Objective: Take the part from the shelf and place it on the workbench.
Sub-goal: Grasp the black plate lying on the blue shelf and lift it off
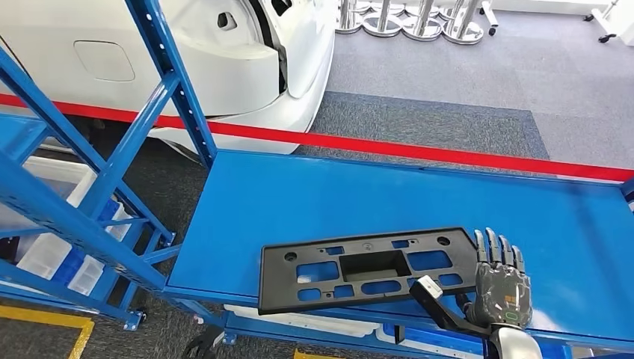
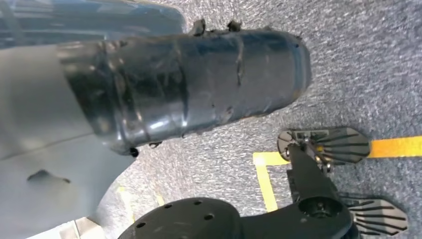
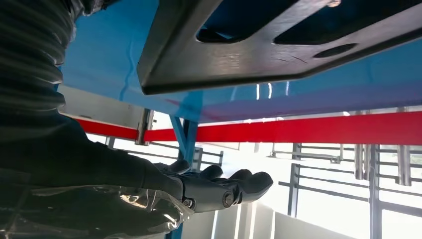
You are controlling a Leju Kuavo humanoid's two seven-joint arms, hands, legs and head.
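Part, flat black slotted plastic, on smooth blue workbench

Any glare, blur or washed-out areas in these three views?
Head view: sharp and evenly lit, black part clear beside the right hand. Right wrist view: background behind the hand blown out white, part's edge soft. Left wrist view: close surfaces blurred, with glare streaks.

Car workshop / demo floor: white car body well beyond the right hand, blue steel rack, blue workbench under it, grey carpet w/ yellow floor tape.
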